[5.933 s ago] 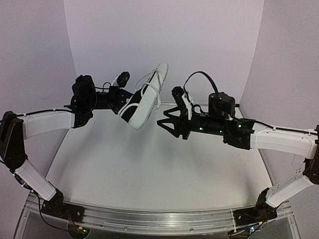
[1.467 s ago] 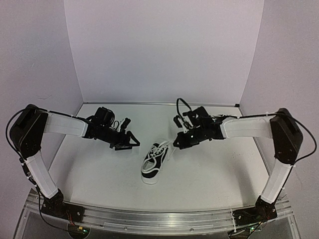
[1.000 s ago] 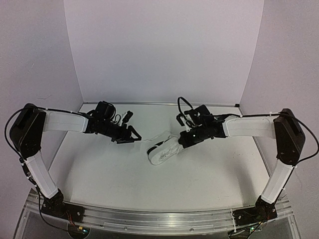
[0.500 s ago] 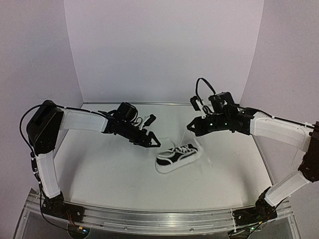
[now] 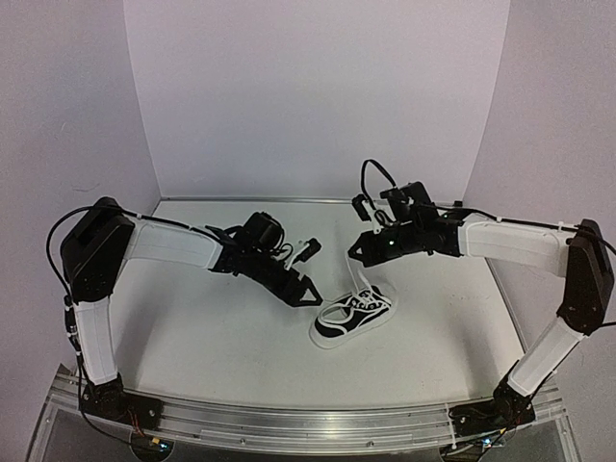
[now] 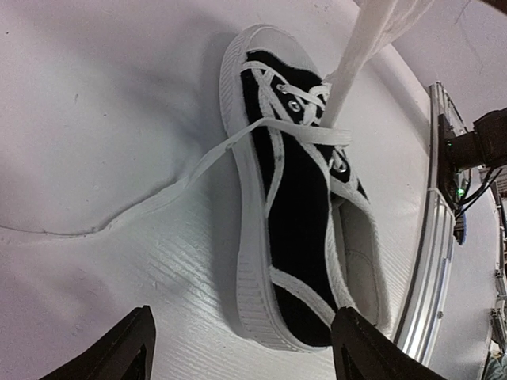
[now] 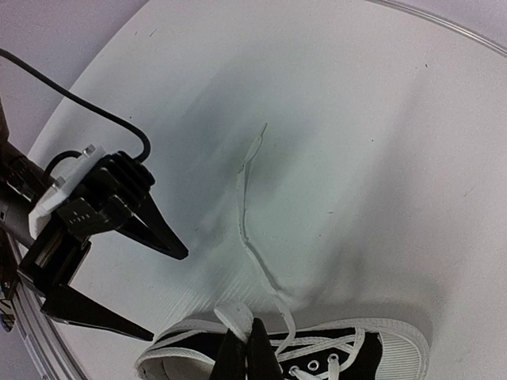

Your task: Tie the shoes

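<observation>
One black shoe (image 5: 351, 316) with a white sole sits upright on the white table; I see no second one. My left gripper (image 5: 310, 294) is open just left of its heel. In the left wrist view the shoe (image 6: 293, 198) lies lengthwise ahead of the open gripper (image 6: 245, 317), the heel between the two fingertips without touching them. My right gripper (image 5: 358, 255) hovers above the shoe, shut on a white lace (image 5: 364, 281) that runs taut up from the eyelets. The right wrist view shows the gripper (image 7: 247, 336) pinching the lace end (image 7: 234, 315). The other lace (image 7: 249, 229) trails loose across the table.
The white table (image 5: 212, 346) is walled in by pale walls at the back and both sides. A metal rail (image 5: 308, 423) runs along the near edge between the arm bases. The left gripper (image 7: 150, 277) shows in the right wrist view.
The shoe, already down on the table a moment ago, has shifted slightly toward me. The left gripper has moved right toward its heel. The right gripper still holds the lace.
</observation>
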